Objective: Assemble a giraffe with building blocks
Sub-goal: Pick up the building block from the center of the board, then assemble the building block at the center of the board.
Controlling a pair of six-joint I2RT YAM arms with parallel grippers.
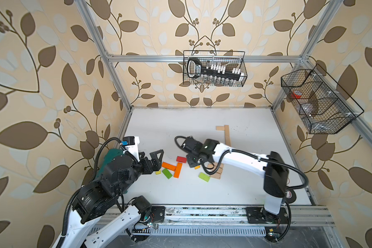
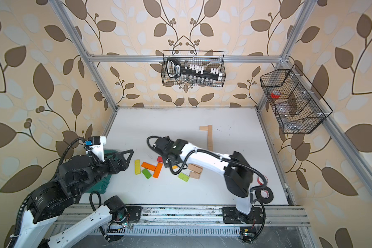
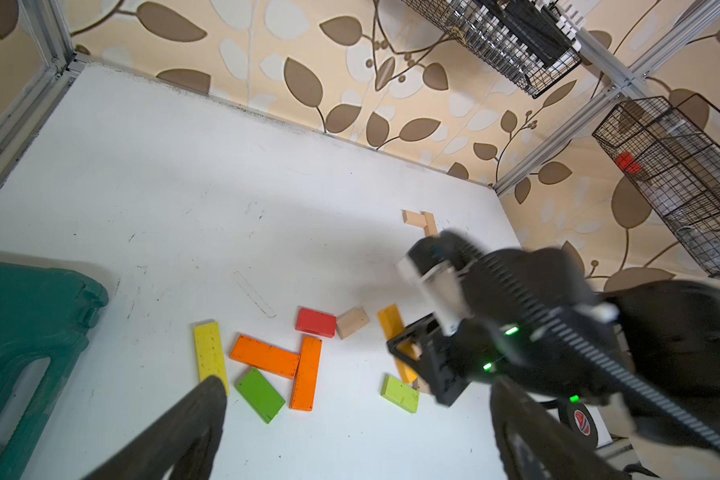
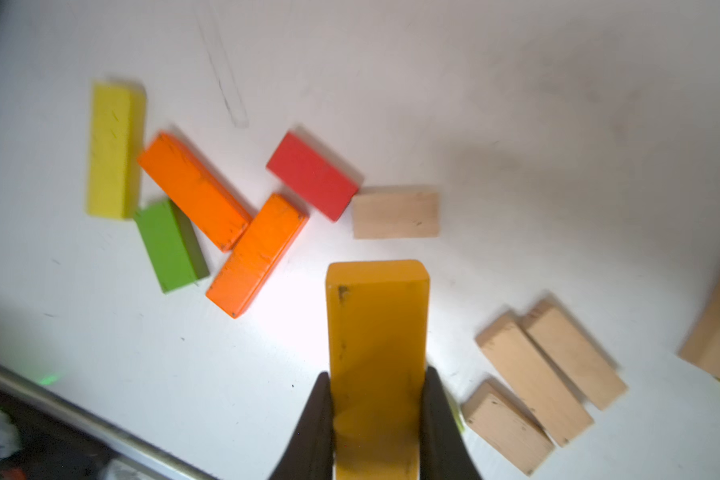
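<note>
My right gripper point(image 4: 377, 386) is shut on one end of a long amber block point(image 4: 377, 324), which sticks out past the fingers just above the white table. In a top view the right gripper point(image 1: 193, 164) hangs over the middle of the block pile. Loose blocks lie flat around it: yellow point(image 3: 211, 353), two orange point(image 3: 265, 356), dark green point(image 3: 260, 395), red point(image 3: 315, 322), light green point(image 3: 400, 392) and several pale wood ones point(image 4: 533, 374). Two pale planks point(image 1: 226, 134) form an L further back. My left gripper point(image 3: 358, 415) hovers open and empty beside the yellow block.
A dark green plastic case point(image 3: 26, 324) lies under my left arm at the table's left edge. Tape rolls point(image 2: 264, 194) sit by the right arm's base. Wire baskets hang on the back wall point(image 1: 215, 68) and the right wall point(image 1: 318, 101).
</note>
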